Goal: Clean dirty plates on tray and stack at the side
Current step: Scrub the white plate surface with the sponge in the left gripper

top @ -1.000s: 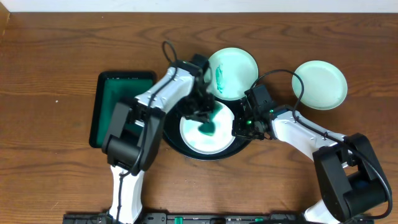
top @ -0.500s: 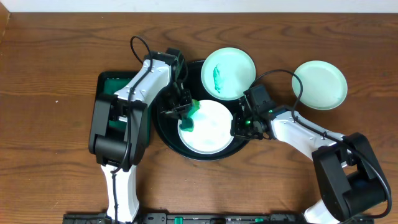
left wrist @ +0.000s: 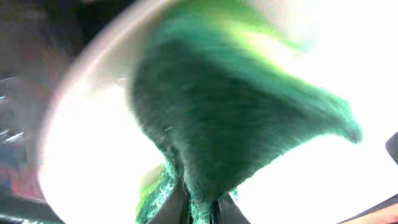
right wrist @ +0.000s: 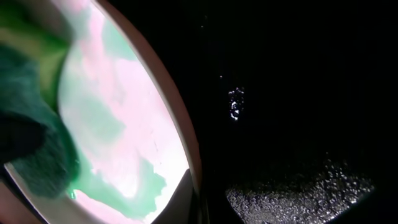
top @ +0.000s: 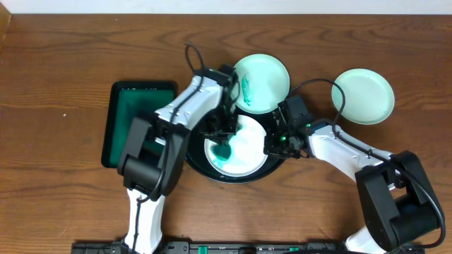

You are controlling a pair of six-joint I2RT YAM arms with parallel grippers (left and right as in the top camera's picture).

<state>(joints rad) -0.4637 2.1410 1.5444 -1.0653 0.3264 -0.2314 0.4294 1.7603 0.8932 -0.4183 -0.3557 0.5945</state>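
Three small round pale plates: nearest, one green-smeared plate [top: 251,141] lies in the single glossy black round tray [top: 236,177], with the left pincer [top: 224,137] clamping a green cloth [top: 226,150] on it and the right pincer [top: 272,146] clenched at its edge. Beyond, a second smeared plate [top: 265,81] overlaps the tray's far rim. The third plate [top: 363,96] sits apart on the open wooden counter [top: 56,176].

The tabletop [top: 56,63] is brown wood with visible grain and a soft sheen. The round tray [top: 233,176] is glossy black, speckled with wet droplets. The plates [top: 363,95] look smooth and shiny, two of them filmed with green smears. The green cloth [left wrist: 236,124] is fuzzy and fibrous. The rectangular tray [top: 123,120] is smooth dark green.
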